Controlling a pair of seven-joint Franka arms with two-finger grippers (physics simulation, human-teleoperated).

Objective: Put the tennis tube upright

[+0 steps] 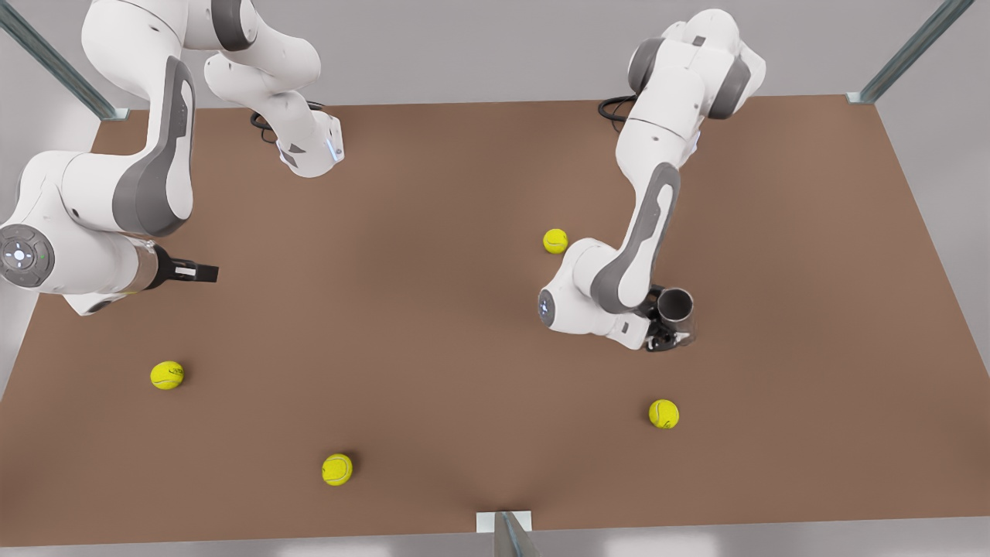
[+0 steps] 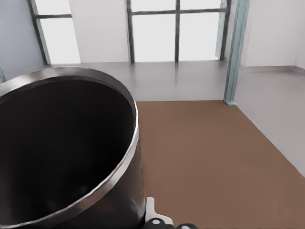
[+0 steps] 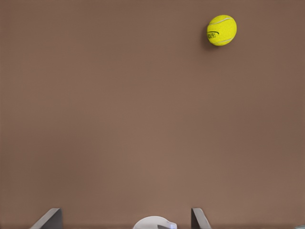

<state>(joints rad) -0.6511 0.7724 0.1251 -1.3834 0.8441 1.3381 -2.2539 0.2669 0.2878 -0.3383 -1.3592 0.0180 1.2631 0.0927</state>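
Observation:
The tennis tube [image 1: 677,306] stands about upright on the front view's right half of the brown table, its silvery rim and dark hollow mouth facing up. My left gripper [image 1: 667,337] is low beside it, shut on the tube's side. In the left wrist view the tube's rim and dark inside [image 2: 66,152] loom very close. My right gripper [image 1: 198,271] waits at the front view's left, far from the tube. Its fingers [image 3: 199,217] are open over bare table with nothing between them.
Several yellow tennis balls lie loose on the table [image 1: 433,348]: one [image 1: 554,240] behind the left arm, one [image 1: 663,413] in front of the tube, two [image 1: 167,375] [image 1: 337,469] toward the front left. A ball [image 3: 221,30] lies ahead of my right gripper.

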